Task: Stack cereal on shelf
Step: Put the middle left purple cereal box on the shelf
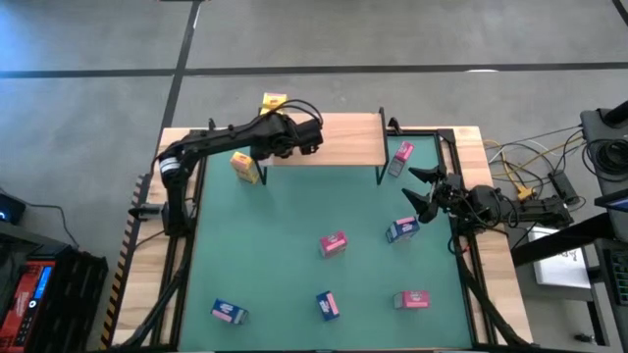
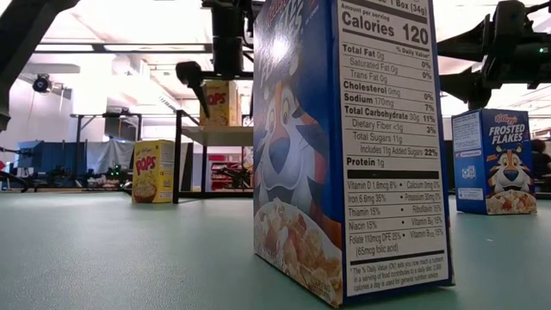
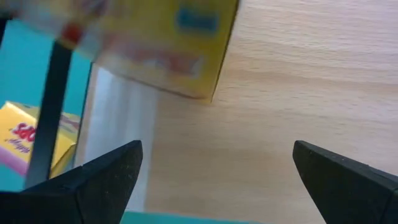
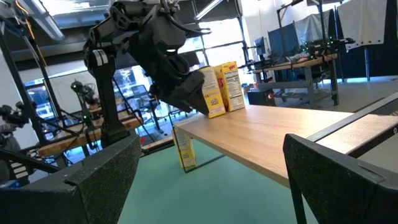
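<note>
Towering in low view — blue cereal box point(image 2: 349, 146)

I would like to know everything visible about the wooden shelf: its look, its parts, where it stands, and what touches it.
The shelf is a light natural-wood rectangular board, plain and smooth, raised on thin black metal legs over the far edge of the green mat. It sits level. Two yellow cereal boxes stand upright on its far left corner. The left end effector hovers open just above the board, apparently not touching it. A third yellow box stands on the mat beside the left legs.
</note>
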`<move>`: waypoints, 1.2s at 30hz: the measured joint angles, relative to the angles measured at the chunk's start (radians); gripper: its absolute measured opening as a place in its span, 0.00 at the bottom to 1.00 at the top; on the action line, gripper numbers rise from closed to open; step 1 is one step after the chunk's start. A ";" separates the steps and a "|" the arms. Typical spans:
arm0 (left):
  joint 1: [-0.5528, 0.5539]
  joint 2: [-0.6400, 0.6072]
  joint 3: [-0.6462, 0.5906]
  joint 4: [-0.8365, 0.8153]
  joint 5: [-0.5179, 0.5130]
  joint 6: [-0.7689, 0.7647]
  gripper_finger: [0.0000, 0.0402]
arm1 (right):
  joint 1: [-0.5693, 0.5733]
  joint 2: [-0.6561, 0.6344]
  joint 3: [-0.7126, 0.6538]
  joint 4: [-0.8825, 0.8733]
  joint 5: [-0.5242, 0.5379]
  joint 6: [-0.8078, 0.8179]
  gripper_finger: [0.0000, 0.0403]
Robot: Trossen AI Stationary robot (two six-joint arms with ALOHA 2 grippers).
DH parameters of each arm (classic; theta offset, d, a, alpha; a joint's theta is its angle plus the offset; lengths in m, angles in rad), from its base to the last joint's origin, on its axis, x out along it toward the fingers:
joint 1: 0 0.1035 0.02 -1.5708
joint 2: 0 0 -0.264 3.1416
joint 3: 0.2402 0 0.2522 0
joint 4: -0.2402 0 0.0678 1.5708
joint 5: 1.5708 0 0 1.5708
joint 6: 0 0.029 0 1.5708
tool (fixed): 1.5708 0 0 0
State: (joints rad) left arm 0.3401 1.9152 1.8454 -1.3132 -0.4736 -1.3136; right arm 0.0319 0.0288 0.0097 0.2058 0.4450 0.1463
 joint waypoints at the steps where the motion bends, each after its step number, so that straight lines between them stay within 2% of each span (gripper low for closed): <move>1: -0.001 -0.003 0.000 -0.007 -0.003 -0.008 0.99 | 0.000 0.000 0.000 0.000 0.000 0.000 0.95; 8: -0.016 -0.019 -0.001 -0.053 -0.008 -0.036 0.99 | 0.000 0.000 0.000 0.000 0.000 0.000 0.95; 14: -0.070 -0.038 0.005 -0.129 -0.007 -0.105 0.99 | 0.000 0.000 0.000 0.000 0.000 0.000 0.95; 26: -0.314 -0.052 -0.003 -0.254 -0.010 -0.353 0.99 | 0.000 0.000 0.000 0.000 0.000 0.000 0.95; 36: -0.486 -0.099 -0.173 -0.232 -0.007 -0.379 0.99 | 0.000 0.000 0.000 0.000 0.000 0.000 0.95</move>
State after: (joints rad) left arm -0.1458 1.8164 1.6723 -1.5452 -0.4810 -1.6924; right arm 0.0320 0.0288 0.0101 0.2057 0.4450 0.1463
